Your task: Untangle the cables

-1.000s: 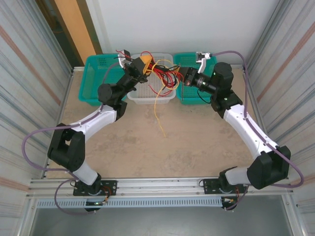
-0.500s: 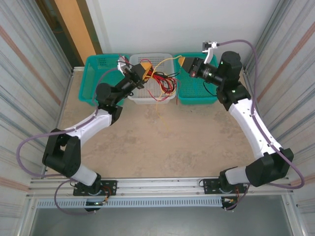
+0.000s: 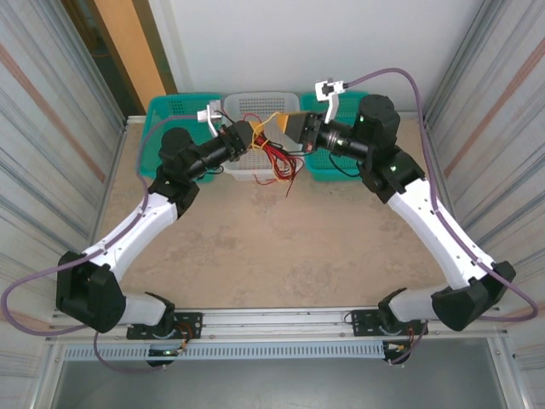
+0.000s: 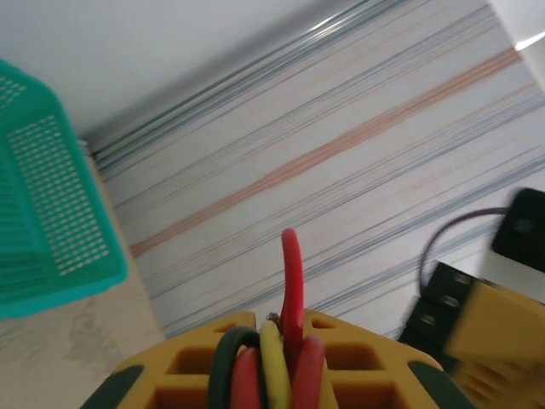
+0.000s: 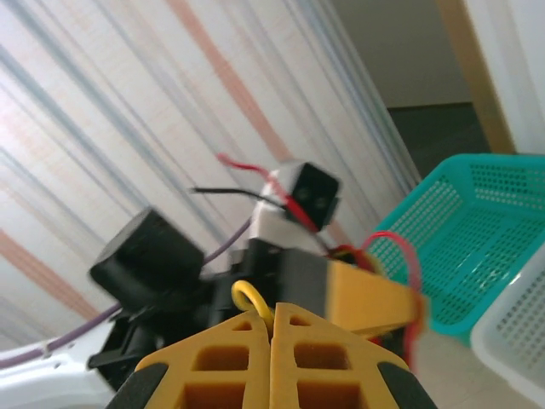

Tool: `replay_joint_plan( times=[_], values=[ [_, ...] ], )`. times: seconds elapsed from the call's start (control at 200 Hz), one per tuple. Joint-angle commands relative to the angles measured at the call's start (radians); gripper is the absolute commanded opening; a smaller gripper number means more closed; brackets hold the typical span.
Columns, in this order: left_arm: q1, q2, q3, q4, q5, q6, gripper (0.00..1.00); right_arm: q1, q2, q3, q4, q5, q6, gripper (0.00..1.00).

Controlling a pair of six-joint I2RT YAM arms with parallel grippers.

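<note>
Cables (image 3: 274, 156), red, black and yellow, hang bunched in the overhead view between the left gripper (image 3: 247, 135) and right gripper (image 3: 289, 128), held above a white basket (image 3: 255, 173), probably to draw strands apart; teal baskets (image 3: 162, 115) flank it; from the left wrist, jaws are clamped on all three colours; from the right wrist, jaws are pressed together on a yellow loop, the other gripper crowding close ahead.

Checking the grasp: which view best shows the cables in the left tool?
Left wrist: black, red and yellow cables sit clamped in the left tool, close up. Top external shows the tangle small, over the white basket. Right wrist shows a yellow loop and a red strand.
</note>
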Motion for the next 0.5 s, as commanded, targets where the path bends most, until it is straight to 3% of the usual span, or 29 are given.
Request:
replay_joint_plan(
  times=[0.0,0.085,0.251,0.376,0.496],
  values=[
    [0.012,-0.054,0.031,-0.168,-0.049,0.153,0.00,0.050,-0.053,-0.021,-0.023,0.054,-0.046,0.00],
    [0.037,-0.074,-0.004,-0.152,-0.093,0.131,0.00,0.091,-0.088,-0.079,-0.009,0.073,-0.032,0.00],
    [0.062,-0.074,-0.062,-0.038,-0.162,0.035,0.00,0.270,-0.144,-0.253,0.022,0.210,-0.024,0.00],
    [0.059,-0.068,-0.099,0.076,-0.228,-0.053,0.00,0.401,-0.086,-0.368,0.022,0.318,-0.002,0.00],
    [0.060,-0.094,-0.113,0.084,-0.316,-0.062,0.00,0.491,-0.030,-0.468,0.089,0.385,0.045,0.00]
  ],
)
